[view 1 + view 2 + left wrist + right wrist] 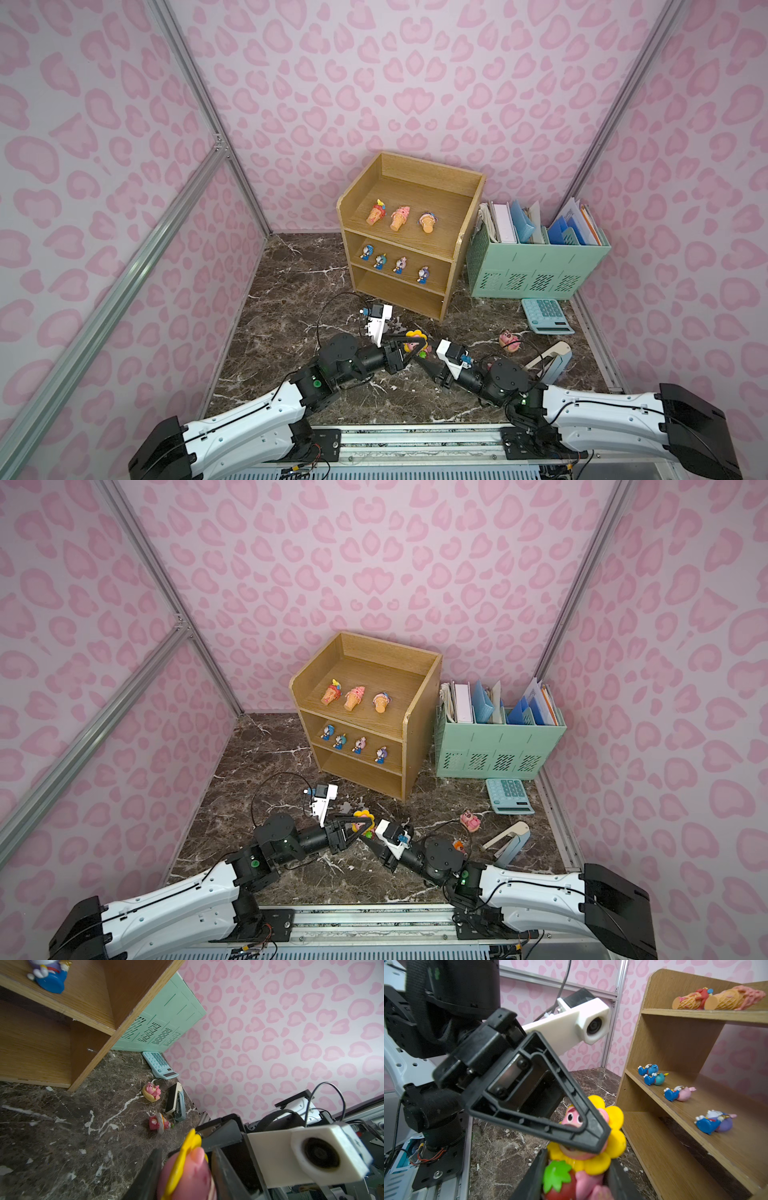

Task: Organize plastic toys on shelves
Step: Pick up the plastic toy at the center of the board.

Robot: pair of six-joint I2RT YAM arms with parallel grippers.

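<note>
A pink toy with a yellow flower collar (414,337) (360,816) hangs well above the marble floor in front of the shelves (470,208). My left gripper (423,343) (187,1157) is shut on its head. My right gripper (419,356) (576,1169) is shut on its body beside a red strawberry (560,1186). Three cone toys (400,218) lie on the top tier. Several blue-white characters (399,264) lie on the middle tier. Two chubby pink toys (151,1092) (159,1123) lie on the floor to the right.
A mint file organizer (536,270) full of papers stands right of the shelves. A mint calculator (546,316) lies in front of it, and a stapler (548,361) lies near my right arm. Pink patterned walls close in three sides.
</note>
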